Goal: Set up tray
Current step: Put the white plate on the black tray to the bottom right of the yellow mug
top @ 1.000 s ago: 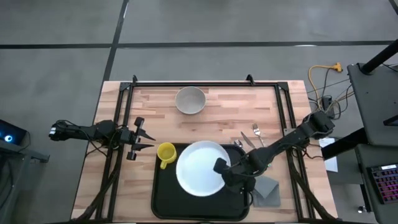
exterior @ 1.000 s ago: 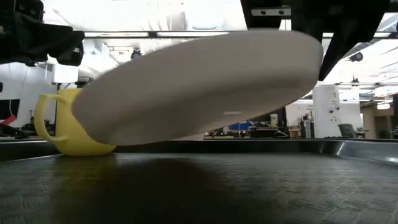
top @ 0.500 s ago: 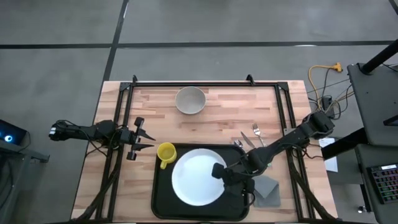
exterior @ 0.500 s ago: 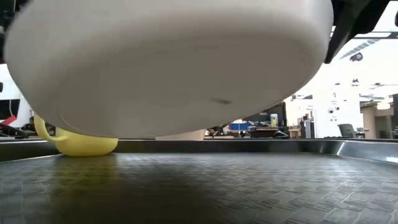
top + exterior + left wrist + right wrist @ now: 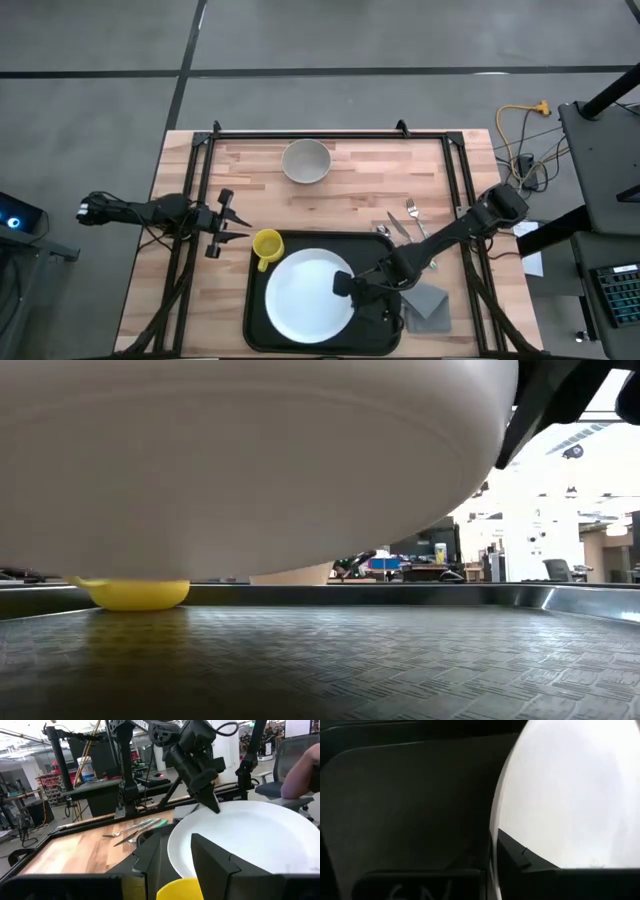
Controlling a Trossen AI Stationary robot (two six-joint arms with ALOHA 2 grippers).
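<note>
Right gripper [image 5: 345, 285] clamped on white plate [image 5: 305, 295], holding it just above the tray [image 5: 375, 330].

Tray sits at the near-centre of the table [image 5: 350, 195]; the plate covers most of its left half and, in the low view, its underside [image 5: 250, 460] hangs clear of the tray floor [image 5: 400, 660]. The right gripper's fingers are pinched shut on the plate's right rim. Yellow mug [image 5: 266, 246] stands in the tray's far-left corner, beside the plate. Left gripper [image 5: 228, 225] waits just left of the tray, fingers parted, holding nothing. Grey bowl [image 5: 306, 161] far centre; cutlery [image 5: 405, 218] off the tray's far-right corner; grey napkin [image 5: 430, 300] right of the tray.
</note>
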